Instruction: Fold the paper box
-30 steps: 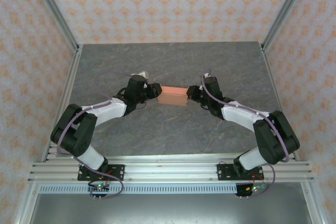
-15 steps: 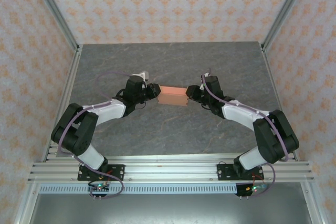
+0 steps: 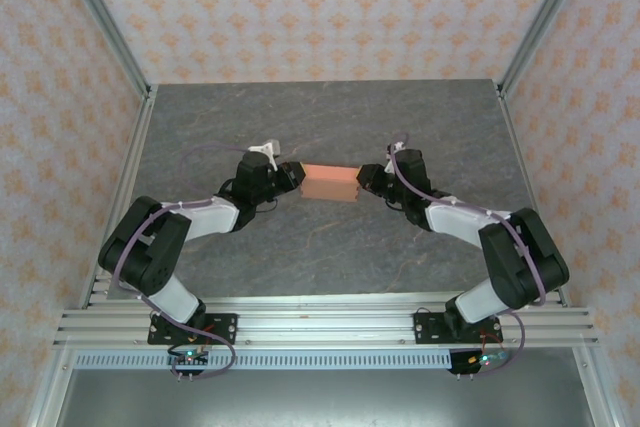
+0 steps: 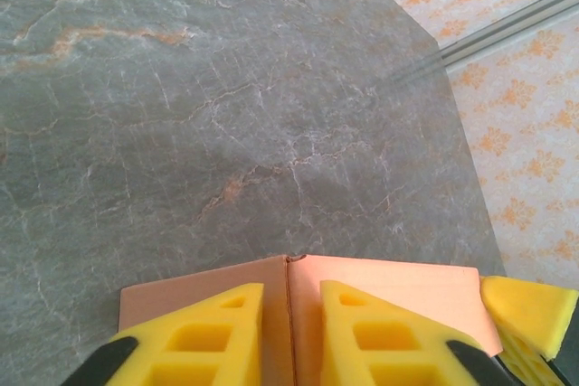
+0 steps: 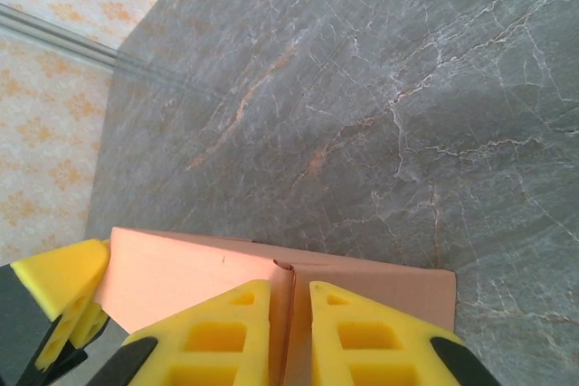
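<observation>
Top external: box (image 3: 330, 181) sits mid-table (image 3: 300, 117), long axis L–R. L gripper (image 3: 291, 175) is at its left end and R gripper (image 3: 367, 179) at its right end, arms mirrored. Box reads as an already formed shallow rectangle, not a flat sheet. Can't tell if its base rests on the table or hangs just off it.

Left wrist: yellow fingers (image 4: 204, 336) are drawn in to a slim gap astride a thin upright card edge, so L gripper looks clenched on the box's end wall. R gripper's yellow tip shows at the far end.

Right wrist: same pic mirrored. Fingers (image 5: 362, 336) sit nearly together over a card seam at the other end, so R gripper looks to be grasping the box wall too.

Why so, my read: gripping both ends at once stops the light card sliding or springing open while end flaps/tabs are pressed home, and opposed grips help square the walls. Prob. late in the fold. Can't confirm tabs are locked, as the inside is hidden.

Writing: none readable. Box is plain salmon-orange w/ no logo or print, fingers are unmarked, and the wallpaper (image 3: 300, 7) is floral pattern only.
</observation>
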Robot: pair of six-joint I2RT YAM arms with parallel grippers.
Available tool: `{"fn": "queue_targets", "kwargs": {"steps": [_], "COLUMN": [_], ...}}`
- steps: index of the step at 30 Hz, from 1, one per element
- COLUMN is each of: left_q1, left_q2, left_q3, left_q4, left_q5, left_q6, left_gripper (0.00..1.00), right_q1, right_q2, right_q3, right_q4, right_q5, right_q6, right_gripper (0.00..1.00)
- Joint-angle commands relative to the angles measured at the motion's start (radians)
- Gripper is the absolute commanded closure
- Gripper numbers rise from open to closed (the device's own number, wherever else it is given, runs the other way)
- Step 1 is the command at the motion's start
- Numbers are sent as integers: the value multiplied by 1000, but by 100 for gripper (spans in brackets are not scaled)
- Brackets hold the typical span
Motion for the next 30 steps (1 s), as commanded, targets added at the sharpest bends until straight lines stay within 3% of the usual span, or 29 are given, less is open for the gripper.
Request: {"fn": "queue_targets", "kwargs": {"steps": [1,7,17,25,30], "left_q1": [-55,-104,-180,-177,-176], "left_q2": [-5,-108,-231,-271,-286], "left_q3": [-71,-107,-201,-95,-52], "left_q4": [-297,-324,-310,-449,-477], "left_q5": [27,-6,-57,-144,-149], "left_q6": [25,28,3,9,11], "left_gripper": [75,67,64,58,48], "right_q1": [22,61,134,109,84], "right_q2": [-26,-90,-241,-216,-235], "right_q3": [6,-14,-168,-34,5], "right_q4": [-248,-292,-213,-382,-423], "right_q5": [-21,-12,40,73,37], "right_q6": [-94,-153,-154,-137,-129], "right_gripper": [85,82,77,60,48]}}
